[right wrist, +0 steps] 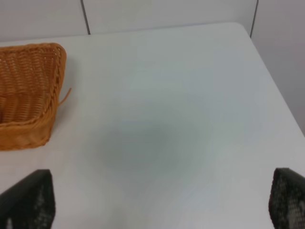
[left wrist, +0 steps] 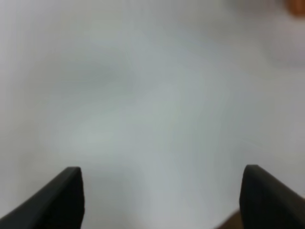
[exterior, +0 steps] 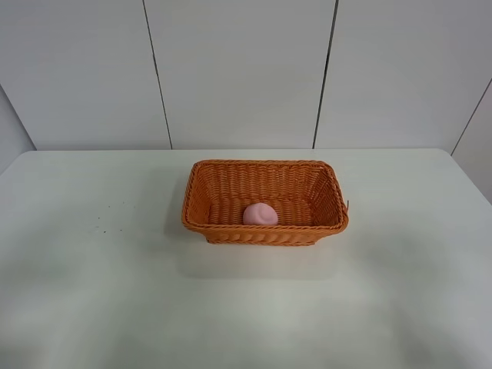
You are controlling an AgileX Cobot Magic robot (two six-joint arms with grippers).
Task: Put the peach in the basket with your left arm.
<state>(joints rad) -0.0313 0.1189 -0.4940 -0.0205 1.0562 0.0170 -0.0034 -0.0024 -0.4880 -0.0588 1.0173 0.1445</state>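
The pale pink peach (exterior: 260,214) lies inside the orange wicker basket (exterior: 223,171), near its front wall, at the middle of the white table. Neither arm shows in the exterior high view. In the left wrist view my left gripper (left wrist: 162,191) is open and empty, its two black fingertips (left wrist: 66,195) wide apart over blurred white table. In the right wrist view my right gripper (right wrist: 162,200) is open and empty over bare table, with one end of the basket (right wrist: 28,90) off to one side. The peach does not show in either wrist view.
The white table (exterior: 92,269) runs back to a white panelled wall (exterior: 238,69). A few tiny dark specks (exterior: 108,219) lie on the table left of the basket. An orange blur (left wrist: 298,5) sits at the corner of the left wrist view.
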